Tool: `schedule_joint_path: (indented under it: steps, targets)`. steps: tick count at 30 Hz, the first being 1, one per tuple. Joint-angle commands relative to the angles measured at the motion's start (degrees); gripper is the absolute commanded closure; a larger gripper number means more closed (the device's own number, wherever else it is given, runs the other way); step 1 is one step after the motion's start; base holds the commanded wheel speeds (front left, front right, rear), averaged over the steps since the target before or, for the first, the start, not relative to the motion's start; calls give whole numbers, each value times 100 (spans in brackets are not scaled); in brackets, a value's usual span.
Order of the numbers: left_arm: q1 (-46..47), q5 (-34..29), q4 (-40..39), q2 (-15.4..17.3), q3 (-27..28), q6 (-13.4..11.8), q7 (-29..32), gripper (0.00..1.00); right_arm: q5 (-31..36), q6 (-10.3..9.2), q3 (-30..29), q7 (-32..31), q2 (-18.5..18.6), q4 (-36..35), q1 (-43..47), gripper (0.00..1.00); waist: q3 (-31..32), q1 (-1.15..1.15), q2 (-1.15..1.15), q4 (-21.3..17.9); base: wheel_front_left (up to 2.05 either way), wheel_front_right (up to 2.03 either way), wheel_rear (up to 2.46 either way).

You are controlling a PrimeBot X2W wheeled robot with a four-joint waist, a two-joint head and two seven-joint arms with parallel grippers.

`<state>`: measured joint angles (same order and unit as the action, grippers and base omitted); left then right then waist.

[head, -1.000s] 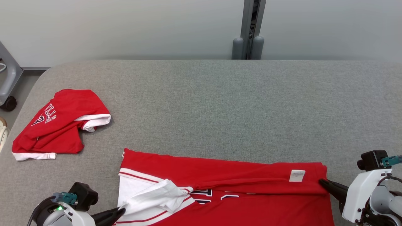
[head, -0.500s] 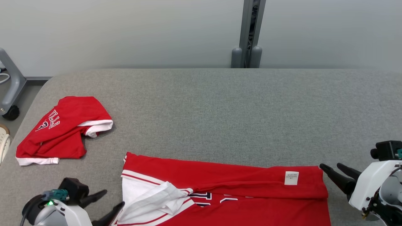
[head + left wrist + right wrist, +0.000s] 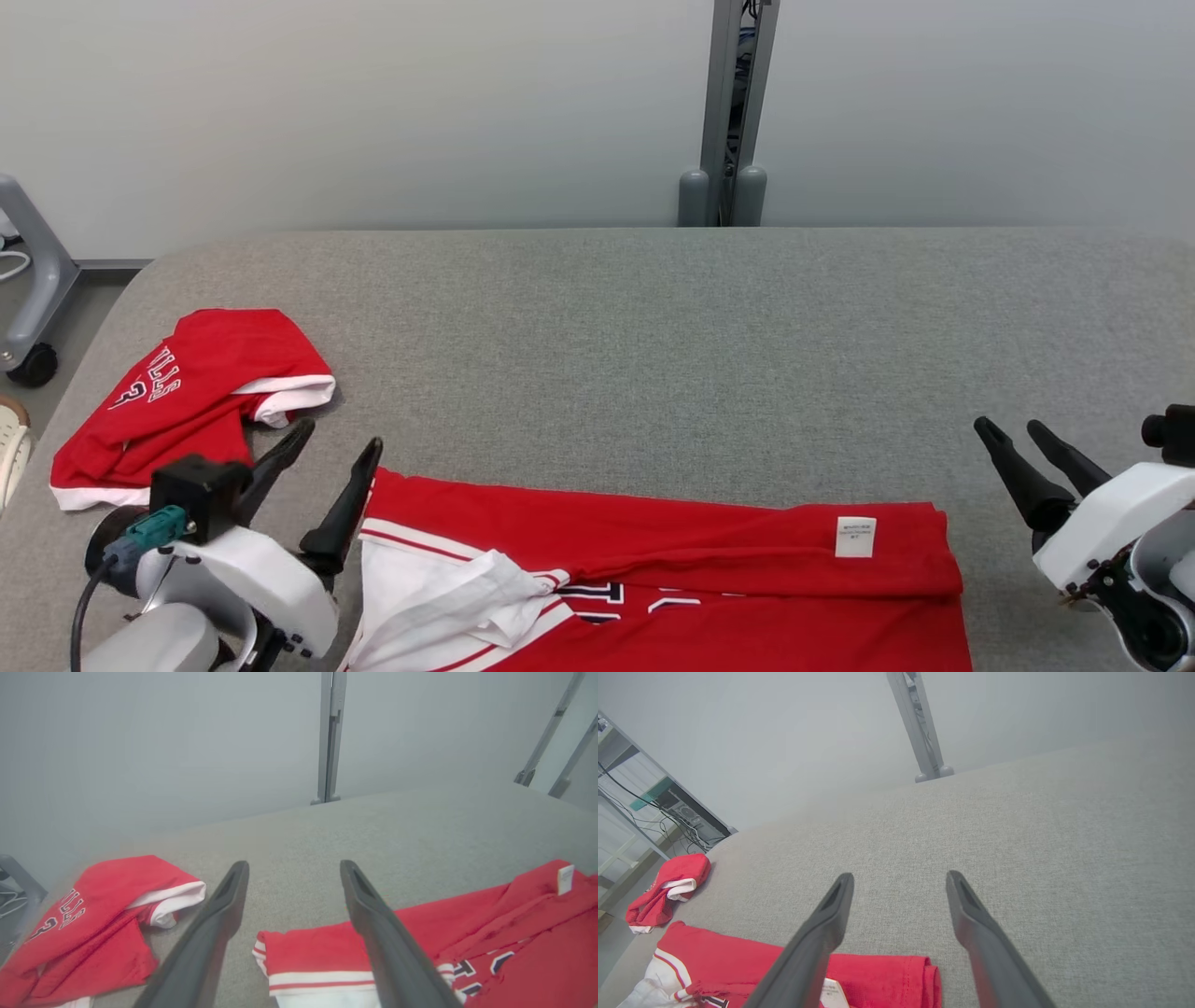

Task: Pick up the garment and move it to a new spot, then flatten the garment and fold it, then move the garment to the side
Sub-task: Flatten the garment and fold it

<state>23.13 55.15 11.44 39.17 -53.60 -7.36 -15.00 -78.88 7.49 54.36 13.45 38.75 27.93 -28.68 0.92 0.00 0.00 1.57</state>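
Both grippers have let go of the garment (image 3: pixel 709 551) since a second ago. The left gripper (image 3: pixel 341 437) now hovers at its white-trimmed left end, jaws spread and empty, and the right gripper (image 3: pixel 1007 427) stands clear of its right end, jaws likewise parted. The red garment lies folded lengthwise along the near edge of the grey worktop (image 3: pixel 653 355), white label (image 3: pixel 854 537) up. A second red shirt (image 3: pixel 187 392), seemingly crumpled, sits far left

grey table (image 3: pixel 653 327) | grey post (image 3: pixel 733 112) behind | wheeled stand (image 3: pixel 54 275) left
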Motion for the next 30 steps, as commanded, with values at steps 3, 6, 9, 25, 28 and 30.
schedule_joint_path:
  steps: [3, 6, 9, 25, 28, 30]
  targets:
    - [-481, -589, -145, -293, 724, -133, -17, 0, 108, 1, -168, 124, -156, 94, 218, 0, 6, 0, 0, 0, 0, 0, 0]
    - [-912, -1174, -288, -657, 1448, -147, -18, 0, 176, 1, -307, 152, -310, 201, 411, 0, 3, 0, 0, -6, 0, 0, 0]
    - [-1343, -1748, -417, -1048, 2161, -100, -19, 0, 191, 1, -403, 170, -456, 246, 588, 0, -11, 0, 0, -4, 0, 0, 0]
    - [-2648, -3729, -912, -3061, 4742, 1158, -21, 0, 155, 1, -328, 5, -715, 539, 1120, 0, -131, 0, 0, 21, 0, 0, 0]
    - [-2685, -3931, -810, -3249, 4902, 1357, -21, 0, 91, 1, -310, -107, -719, 521, 1157, 0, -155, 0, 0, 14, 0, 0, 0]
    - [-2675, -4027, -766, -3332, 4967, 1432, -21, 0, 24, 1, -333, -164, -720, 511, 1168, 0, -159, 0, 0, 15, 0, 0, 0]
